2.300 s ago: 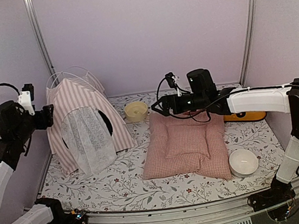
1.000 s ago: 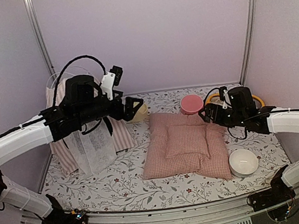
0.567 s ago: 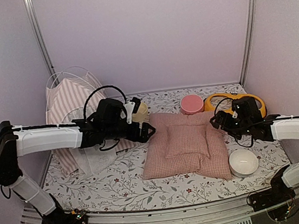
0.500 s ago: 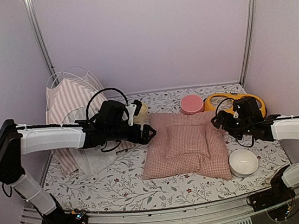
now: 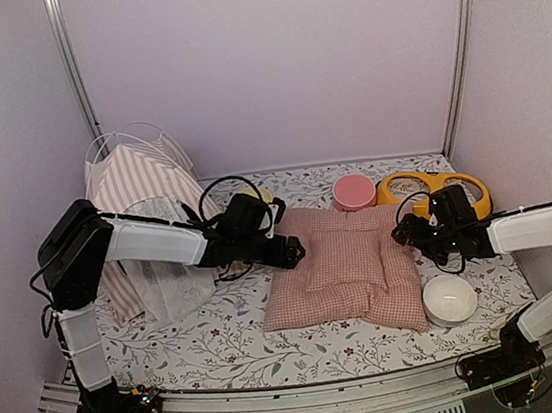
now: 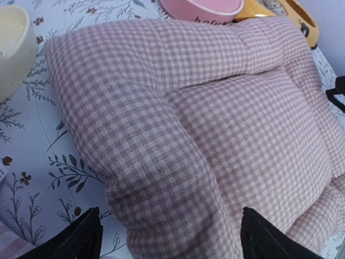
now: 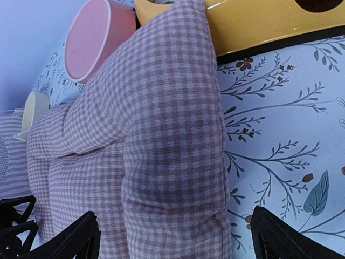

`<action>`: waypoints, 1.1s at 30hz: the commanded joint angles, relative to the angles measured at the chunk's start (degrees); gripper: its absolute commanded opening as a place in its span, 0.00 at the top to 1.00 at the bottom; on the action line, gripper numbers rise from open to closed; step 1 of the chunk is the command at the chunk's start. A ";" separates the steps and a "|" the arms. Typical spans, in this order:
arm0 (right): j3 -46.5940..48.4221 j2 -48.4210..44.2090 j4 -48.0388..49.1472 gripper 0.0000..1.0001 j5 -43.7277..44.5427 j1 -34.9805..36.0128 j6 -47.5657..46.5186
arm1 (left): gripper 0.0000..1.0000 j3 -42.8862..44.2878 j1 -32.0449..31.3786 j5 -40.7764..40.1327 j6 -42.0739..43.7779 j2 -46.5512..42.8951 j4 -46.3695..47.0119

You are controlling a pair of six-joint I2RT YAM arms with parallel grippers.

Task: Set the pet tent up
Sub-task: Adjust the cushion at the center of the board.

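The pet tent (image 5: 139,198), pink-and-white striped with thin white poles, stands at the back left. Its sheer curtain (image 5: 169,275) hangs in front, and its striped fabric (image 7: 11,170) shows at the right wrist view's left edge. My left arm reaches across the tent's front. The left gripper (image 5: 290,252) (image 6: 172,245) is open, its fingers straddling the left edge of the pink checked cushion (image 5: 344,269) (image 6: 215,118). The right gripper (image 5: 407,231) (image 7: 175,243) is open, its fingers either side of the cushion's (image 7: 156,135) right edge. Neither gripper touches the tent.
A pink bowl (image 5: 354,192) (image 7: 91,40) and a yellow feeder (image 5: 435,187) (image 7: 259,21) sit behind the cushion. A white bowl (image 5: 450,298) is at the front right. A cream bowl (image 6: 13,48) stands beside the tent. Frame posts and walls close in the sides.
My left arm has swung from the tent's front over to the cushion's left edge and dropped low. The right gripper has edged closer to the cushion's right edge.
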 commanded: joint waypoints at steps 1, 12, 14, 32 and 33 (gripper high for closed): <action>-0.65 6.74 6.30 0.01 -4.74 -3.16 -2.96 | 0.14 2.97 -1.13 -2.77 -4.30 5.93 0.40; 8.25 19.43 9.87 0.42 -20.89 -3.87 -8.20 | 0.57 5.82 -4.06 -3.92 -10.37 5.32 -0.80; 9.54 18.32 7.95 0.51 -20.47 -3.89 -9.07 | 0.75 4.59 -4.21 -3.69 -10.43 3.92 0.35; 26.14 4.28 -15.16 0.97 -2.36 13.92 -9.24 | 1.00 -1.09 -9.02 6.15 -4.82 -13.75 1.29; 27.71 4.56 -15.88 0.97 -2.37 14.63 -9.20 | 1.00 -0.85 -9.04 6.54 -4.83 -13.98 1.29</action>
